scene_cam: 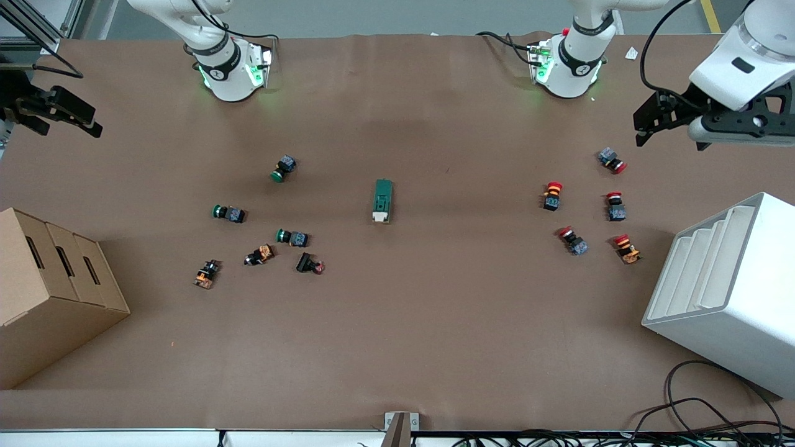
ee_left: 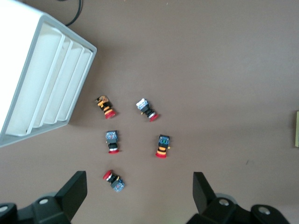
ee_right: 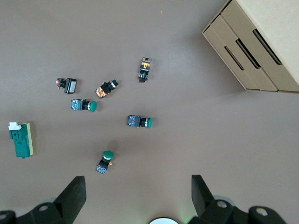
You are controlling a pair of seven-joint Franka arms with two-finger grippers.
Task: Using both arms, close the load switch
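The load switch (scene_cam: 382, 200) is a dark-green block with a white lever end. It lies alone at the middle of the brown table, with the white end nearer the front camera. It also shows in the right wrist view (ee_right: 21, 139), and its edge shows in the left wrist view (ee_left: 297, 129). My left gripper (scene_cam: 649, 127) is open and empty, up in the air over the left arm's end of the table above the red push-buttons (ee_left: 113, 181). My right gripper (scene_cam: 93, 123) is open and empty, high over the right arm's end. Both are well away from the switch.
Several green and orange push-buttons (scene_cam: 284, 167) lie toward the right arm's end and several red ones (scene_cam: 552, 195) toward the left arm's end. A cardboard box (scene_cam: 49, 292) stands at the right arm's end. A white slotted bin (scene_cam: 733, 292) stands at the left arm's end. Cables (scene_cam: 695, 410) trail at the front edge.
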